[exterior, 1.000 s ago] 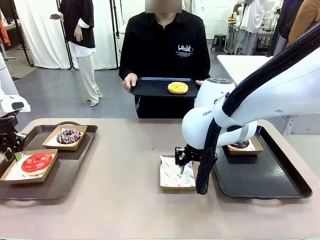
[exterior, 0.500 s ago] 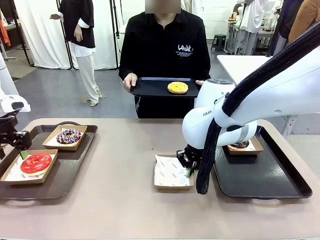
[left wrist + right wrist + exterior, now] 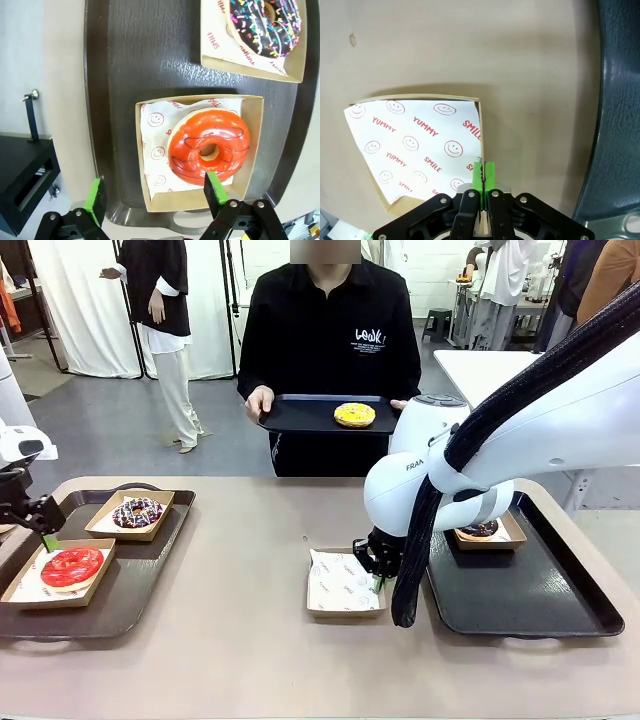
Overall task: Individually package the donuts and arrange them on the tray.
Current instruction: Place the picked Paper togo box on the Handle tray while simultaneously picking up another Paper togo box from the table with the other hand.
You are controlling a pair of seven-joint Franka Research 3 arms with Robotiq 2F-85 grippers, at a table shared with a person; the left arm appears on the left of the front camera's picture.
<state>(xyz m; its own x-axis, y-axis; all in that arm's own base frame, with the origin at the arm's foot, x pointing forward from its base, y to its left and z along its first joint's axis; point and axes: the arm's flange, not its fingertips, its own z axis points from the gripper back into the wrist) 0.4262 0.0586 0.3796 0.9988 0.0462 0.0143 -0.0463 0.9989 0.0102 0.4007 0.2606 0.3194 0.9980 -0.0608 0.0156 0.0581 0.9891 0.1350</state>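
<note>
Right hand (image 3: 481,187) clenched on the empty square brown paper-lined box's (image 3: 345,595) wall.
Your yellow sprinkled donut (image 3: 354,415) lies straight beyond it; left hand (image 3: 156,196) hangs released.

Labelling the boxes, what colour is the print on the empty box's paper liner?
Red, on white paper liner: smiley faces with "YUMMY" and "SMILE". Right wrist view shows it best.

A black gripper (image 3: 483,176) with green pads rises from the bottom centre of the frame, its two fingers pressed together on the right-hand wall of a shallow brown cardboard box (image 3: 481,131). The box sits lower left, lined with white paper (image 3: 415,147) printed with red smiley faces, "YUMMY" and "SMILE". Beige tabletop (image 3: 470,45) fills the upper frame. A dark tray (image 3: 615,115) runs down the right edge.
</note>
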